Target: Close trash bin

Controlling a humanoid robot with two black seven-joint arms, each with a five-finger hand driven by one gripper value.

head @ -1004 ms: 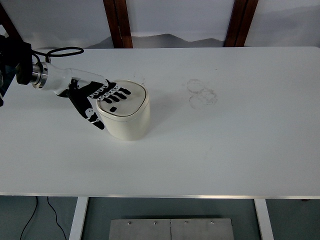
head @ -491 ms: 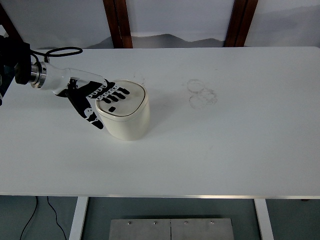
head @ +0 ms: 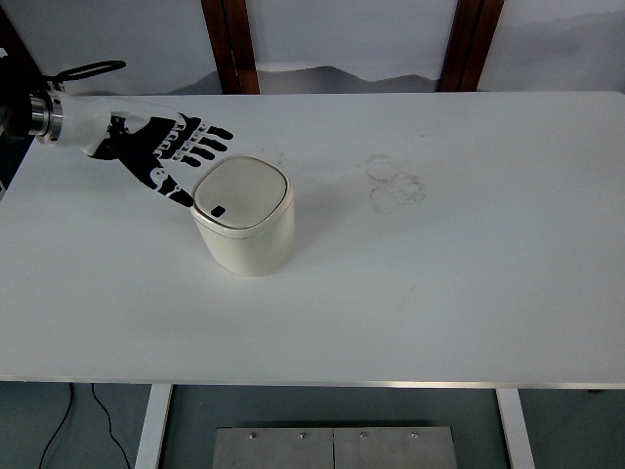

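Now we see the trash bin [head: 244, 225] standing upright on the white desk [head: 439, 293], left of the middle and roughly midway between the near and far edges. Its lid [head: 240, 192] lies flat and shut on the cream body, with a small dark mark near the lid's left near corner. Our left robot hand [head: 168, 151] hangs just beyond the bin's far-left side, fingers [head: 200, 143] spread and stretched out flat toward the right, holding nothing; it looks clear of the lid, though the thumb tip comes very close to the bin's left rim and we cannot tell whether it touches. The arm comes in from the left edge of the picture, near the desk's far-left corner, with a black cable [head: 83, 70] looping above the wrist. To the right of the bin the desk is wide and bare apart from faint ring marks [head: 393, 182] toward the far side, well apart from the bin. The near edge runs straight across the bottom, with ample bare surface between it and the bin. Two dark wooden posts [head: 230, 44] stand behind the far edge.
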